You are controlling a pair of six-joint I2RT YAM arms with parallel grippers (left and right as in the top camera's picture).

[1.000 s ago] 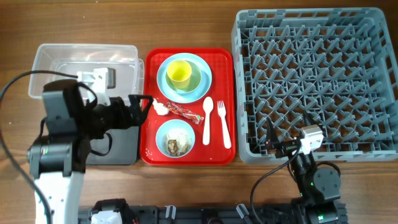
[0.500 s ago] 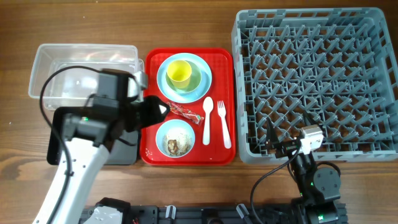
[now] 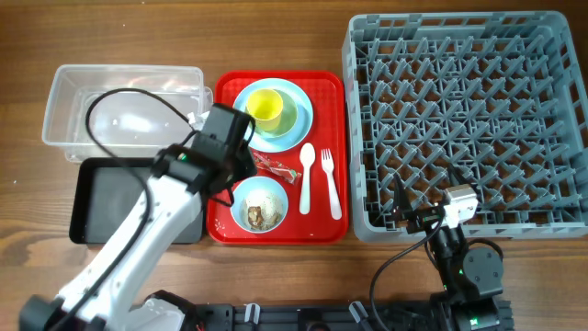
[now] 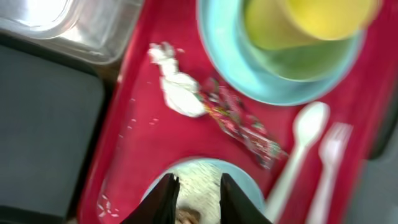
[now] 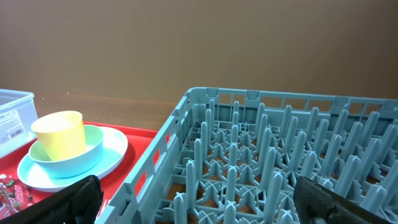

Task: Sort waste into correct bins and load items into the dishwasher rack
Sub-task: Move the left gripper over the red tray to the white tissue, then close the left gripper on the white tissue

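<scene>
While the left arm (image 3: 138, 230) blocks its own hand from above, the wrist camera gives us the left hand (image 4: 198, 199). We see two dark fingers a narrow gap apart, nothing between them, poised over the far rim of the small bowl (image 4: 205, 169). That picture is blurred, and the bowl's contents are cut off at the bottom edge. From overhead we do see the scraps (image 3: 256, 216) sitting in the bowl.

The tissue (image 4: 177, 94) lies on the red tray (image 4: 134, 149) just beyond the fingers, touching one end of the wrapper (image 4: 244, 129). From overhead the arm covers the tissue, and only part of the wrapper peeks out.

Right of the wrapper, spoon (image 3: 307, 176) and fork (image 3: 329, 182) lie side by side. At the tray's far end, the yellow cup (image 3: 265, 108) stands in the green bowl (image 3: 294, 115), on the blue plate (image 3: 296, 138).

Left of the tray we have the clear tub (image 3: 64, 110) and the black tray (image 3: 96, 198), partly under the arm. On the right of the bench (image 3: 28, 37) stands the rack (image 3: 469, 119).

The right hand (image 5: 199, 190) hangs by the rack's near wall, fingers spread wide, gripping nothing. Only their tips show, down in the picture's bottom corners.
</scene>
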